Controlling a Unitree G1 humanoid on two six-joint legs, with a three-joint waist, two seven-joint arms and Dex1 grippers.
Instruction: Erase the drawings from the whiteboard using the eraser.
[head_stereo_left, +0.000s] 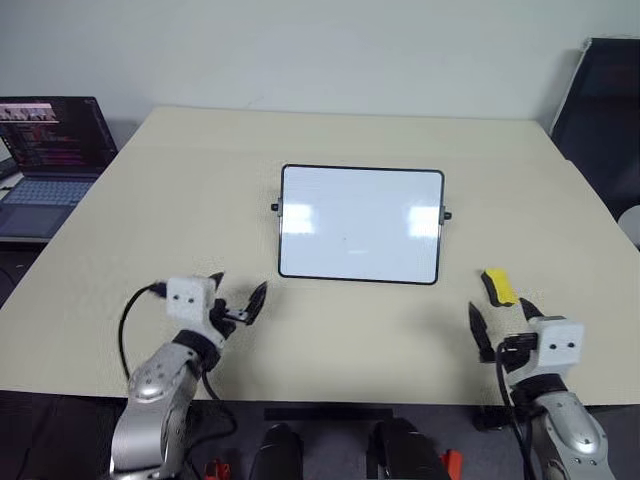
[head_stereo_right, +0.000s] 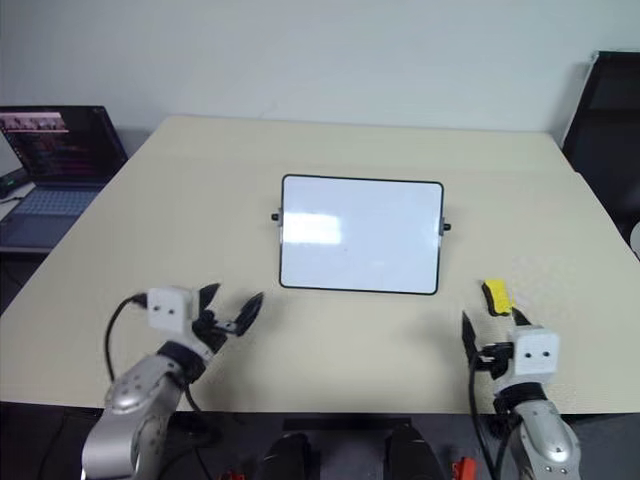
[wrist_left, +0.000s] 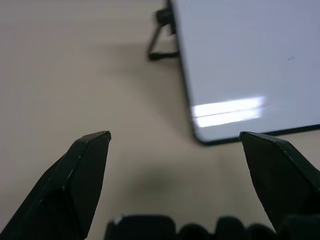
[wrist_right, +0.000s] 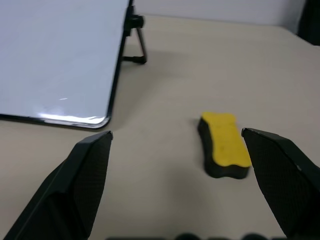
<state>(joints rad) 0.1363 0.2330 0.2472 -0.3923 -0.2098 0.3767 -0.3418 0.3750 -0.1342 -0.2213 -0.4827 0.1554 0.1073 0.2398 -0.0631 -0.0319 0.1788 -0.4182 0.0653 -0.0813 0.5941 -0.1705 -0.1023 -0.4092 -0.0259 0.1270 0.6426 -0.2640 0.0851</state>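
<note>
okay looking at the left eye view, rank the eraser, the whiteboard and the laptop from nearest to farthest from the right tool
1. eraser: on the table just beyond the right tool.
2. whiteboard: mid-table, ahead and toward the robot's left.
3. laptop: off the table's far left edge.

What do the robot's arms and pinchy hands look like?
Both arms are shiny silver metal with rounded joints. Each wrist carries a small white box with two dark dots and a black cable looping off it. The left gripper and right gripper each have two black, pointed fingers, like little claws.
</note>
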